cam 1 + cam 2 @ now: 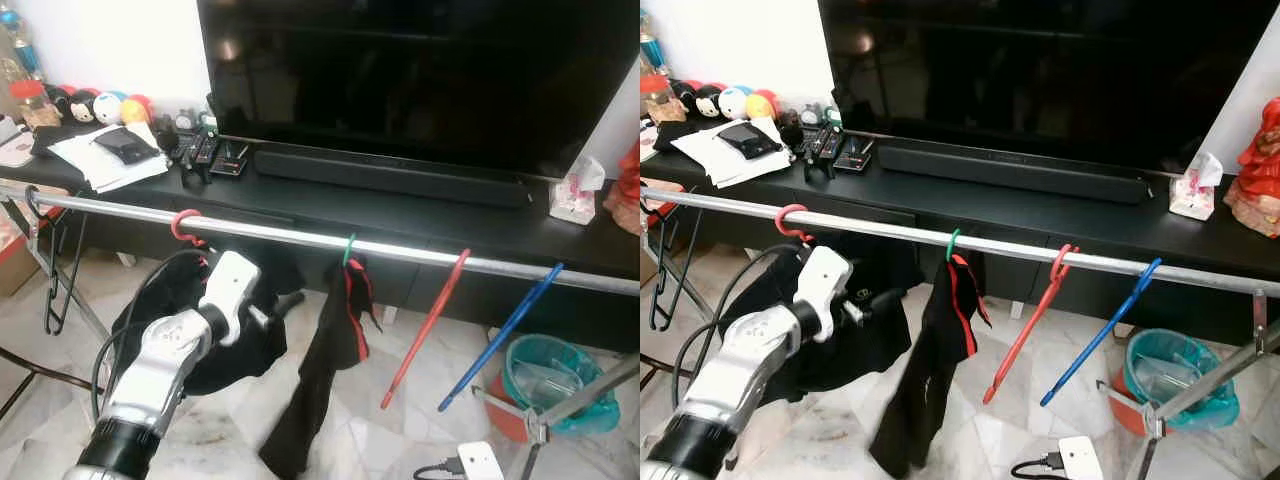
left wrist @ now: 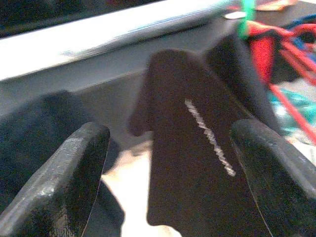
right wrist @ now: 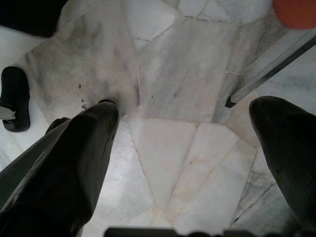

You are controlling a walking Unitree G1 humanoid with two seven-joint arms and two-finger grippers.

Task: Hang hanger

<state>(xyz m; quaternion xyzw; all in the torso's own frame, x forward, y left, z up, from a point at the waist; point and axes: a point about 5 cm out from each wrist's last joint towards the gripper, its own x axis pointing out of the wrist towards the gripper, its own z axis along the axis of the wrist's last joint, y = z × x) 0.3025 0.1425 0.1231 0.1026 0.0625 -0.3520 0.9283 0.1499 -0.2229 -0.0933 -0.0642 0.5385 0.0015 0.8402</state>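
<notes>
Silver left arm raised: my left gripper is spread and empty just below the rail. Above it, the pink hanger with its black garment hangs hooked there; hanging looks done, only withdrawal left. My right gripper hangs spread over floor.

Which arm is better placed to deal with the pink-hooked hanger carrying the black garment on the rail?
Left. The left gripper is raised just below the rail, beside the pink hanger hook and its black garment. The right gripper hangs over the floor.
</notes>
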